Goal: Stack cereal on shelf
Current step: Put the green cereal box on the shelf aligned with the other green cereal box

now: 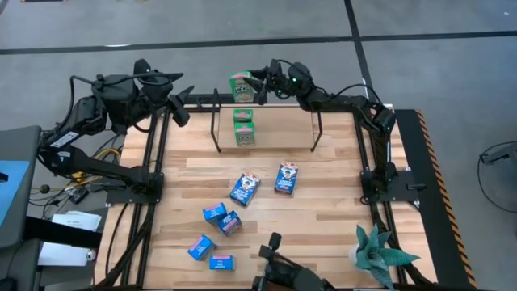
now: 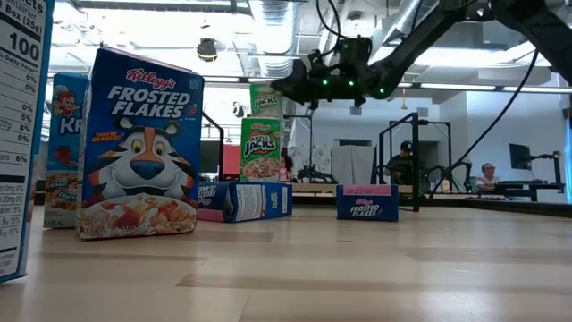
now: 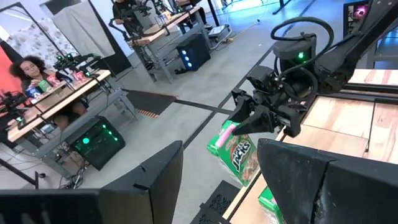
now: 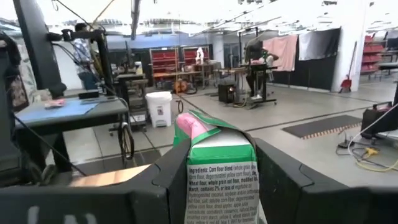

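While clamped in the right claw (image 1: pixel 257 83), a green cereal box (image 1: pixel 241 86) hangs above the shelf (image 1: pixel 266 129) — upright

Your right claw (image 1: pixel 257 84) holds one cereal box (image 1: pixel 241 86) above the shelf (image 1: pixel 279 115) at the tabletop (image 1: pixel 323 202)'s far edge. Another box stands on the shelf; others (image 1: pixel 245 188) lie nearer you.
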